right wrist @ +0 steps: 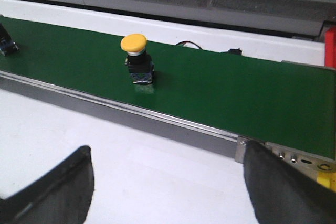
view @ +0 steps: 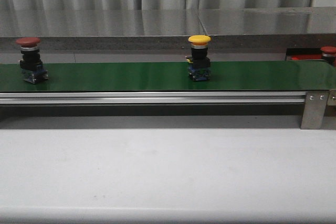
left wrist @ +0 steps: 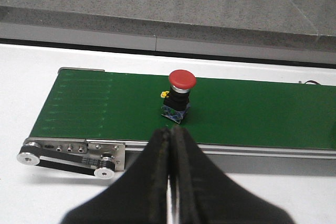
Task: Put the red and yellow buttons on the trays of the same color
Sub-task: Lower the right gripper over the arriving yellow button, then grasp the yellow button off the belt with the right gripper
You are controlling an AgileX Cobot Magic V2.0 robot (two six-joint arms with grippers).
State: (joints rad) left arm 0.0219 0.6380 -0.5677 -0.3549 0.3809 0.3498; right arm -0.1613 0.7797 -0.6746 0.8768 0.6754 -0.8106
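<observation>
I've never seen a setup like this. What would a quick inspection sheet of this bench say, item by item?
Surface: white table carrying a long green conveyor belt on an aluminium rail.
Job's things: round red-capped button upright on the belt's left end; round yellow-capped button upright near the belt's middle; flat red tray behind the belt's right end, another red-capped button at it.
Clutter: nothing seen.
Grippers: left pincer shut, empty, short of the belt; right pincer open, empty, over the table.
Cables: thin wires behind the belt.
Surroundings: grey counter, curtain behind.
</observation>
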